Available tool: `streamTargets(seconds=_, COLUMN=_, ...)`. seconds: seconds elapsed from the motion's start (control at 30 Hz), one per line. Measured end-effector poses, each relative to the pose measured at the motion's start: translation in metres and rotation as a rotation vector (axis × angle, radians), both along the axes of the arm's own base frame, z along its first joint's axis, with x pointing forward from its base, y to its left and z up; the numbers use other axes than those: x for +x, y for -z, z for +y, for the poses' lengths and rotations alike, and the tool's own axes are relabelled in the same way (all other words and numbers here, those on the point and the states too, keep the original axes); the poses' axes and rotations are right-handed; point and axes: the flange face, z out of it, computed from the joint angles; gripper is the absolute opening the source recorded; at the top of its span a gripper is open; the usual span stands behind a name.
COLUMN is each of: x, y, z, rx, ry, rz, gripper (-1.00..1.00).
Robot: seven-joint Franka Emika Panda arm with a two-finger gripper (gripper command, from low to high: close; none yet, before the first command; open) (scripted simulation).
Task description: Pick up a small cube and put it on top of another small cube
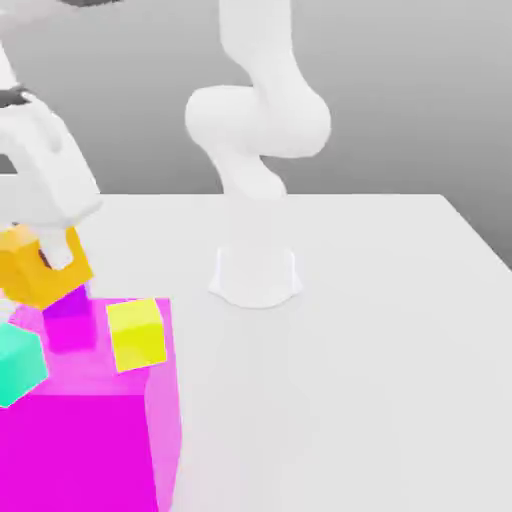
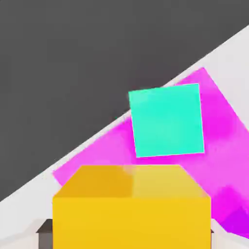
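**Mia:** White table (image 1: 380, 330) all around, and a grey wall behind it. Nearest to us is that big pink see-through block (image 1: 90, 440), right?

**Sam:** Yes. And the teal cube (image 1: 18, 365) sits on it at the exterior view's left. The yellow cube (image 1: 137, 333) is on top too, a bit further back.

**Mia:** Where is the orange cube (image 1: 30, 272)?

**Sam:** Up in the air! The gripper (image 1: 52, 250) has its fingers spread wide, one on each side of it. It hangs just above the purple cube (image 1: 70, 318), a little to the exterior view's left of it.

**Mia:** So the purple one is where it has to go?

**Sam:** I think so. It sits on the pink block, between the teal and the yellow one. Further back stands the white arm base (image 1: 255, 275).

**Mia:** What could go wrong?

**Sam:** The orange cube looks tilted and not lined up. If the hand lets go like that, it could land on an edge and tumble off. Coming down crooked might also bump the purple cube or knock the teal one.
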Motion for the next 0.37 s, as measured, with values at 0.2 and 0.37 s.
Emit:
streamTargets(seconds=0.2, x=-0.017, y=0.030, z=0.041, rx=-0.147, ry=0.040, rz=-0.029, gripper=-1.00)
streamTargets(seconds=0.37, x=-0.019, y=0.055, z=0.042, rx=-0.150, ry=0.041, rz=-0.030, gripper=1.00)
